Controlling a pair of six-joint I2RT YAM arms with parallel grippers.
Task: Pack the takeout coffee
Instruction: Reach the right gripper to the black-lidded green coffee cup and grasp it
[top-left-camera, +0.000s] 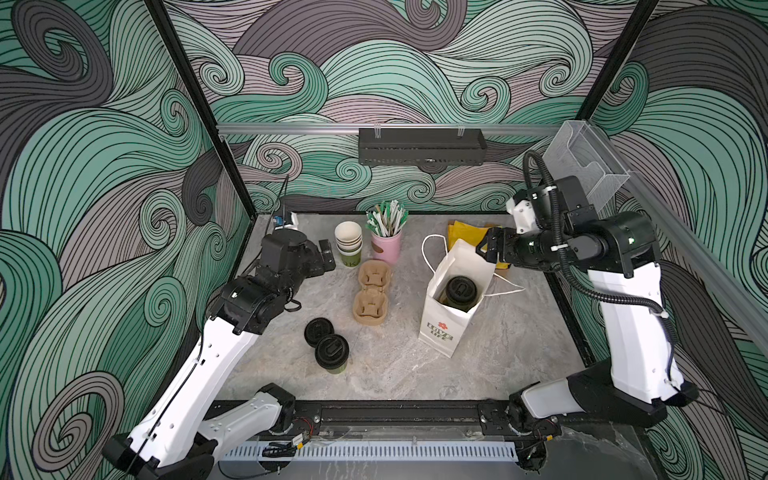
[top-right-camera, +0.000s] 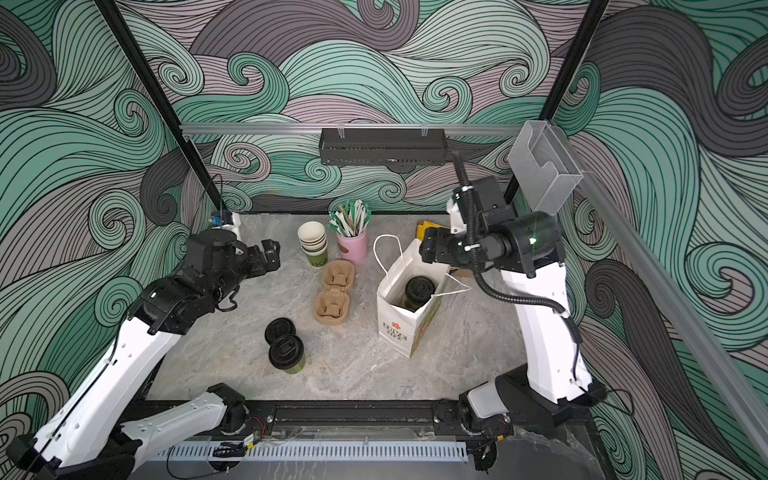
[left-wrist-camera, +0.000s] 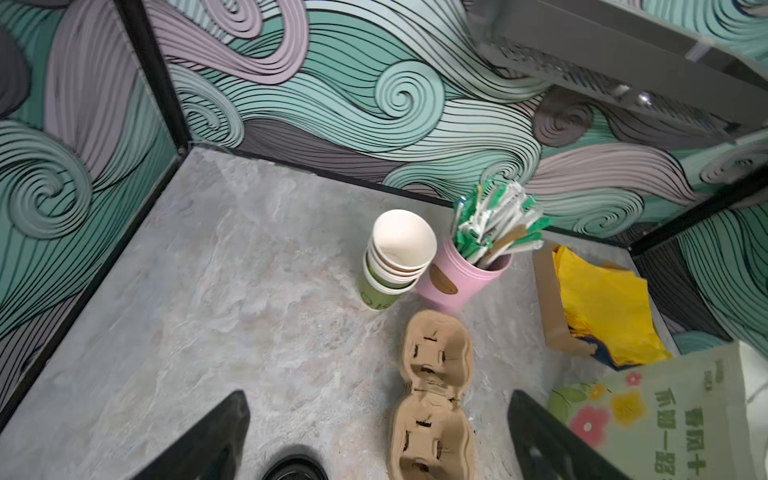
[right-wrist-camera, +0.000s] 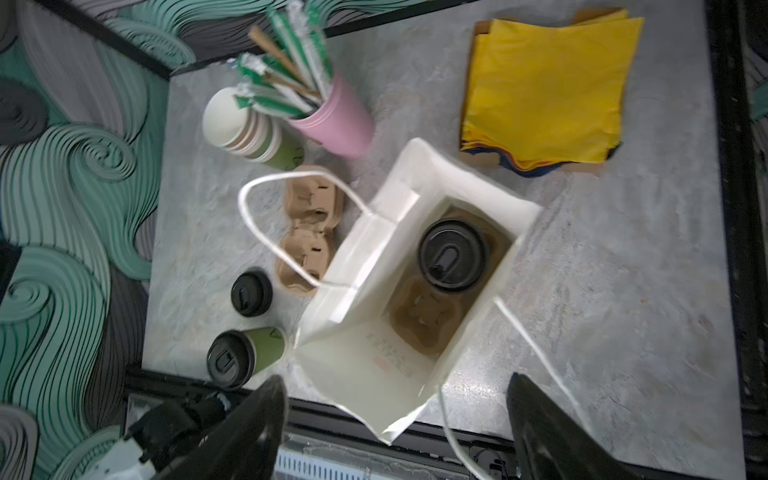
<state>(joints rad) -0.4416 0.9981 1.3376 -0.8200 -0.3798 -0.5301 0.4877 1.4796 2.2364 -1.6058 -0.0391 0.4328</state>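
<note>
Coffee comes as two olive-green paper cups with black sip lids: the first cup (top-left-camera: 460, 289) stands upright in a brown pulp carrier (right-wrist-camera: 424, 320) at the bottom of the white paper bag (top-left-camera: 440, 332). The second cup (top-left-camera: 331, 353) stands on the surface (top-left-camera: 415, 374) toward the left arm's side, just beside a spare black lid (top-left-camera: 319, 331). It is probably light, with thin walls that dent under a hard squeeze and a lid that could pop off, so a gentle hold around the body below the lid suits best. The right claw (top-left-camera: 485, 248) hovers released over the bag's far rim, holding nothing; the left claw (top-left-camera: 327, 257) is spread wide and empty near the stacked empty cups (top-left-camera: 348, 243).
</note>
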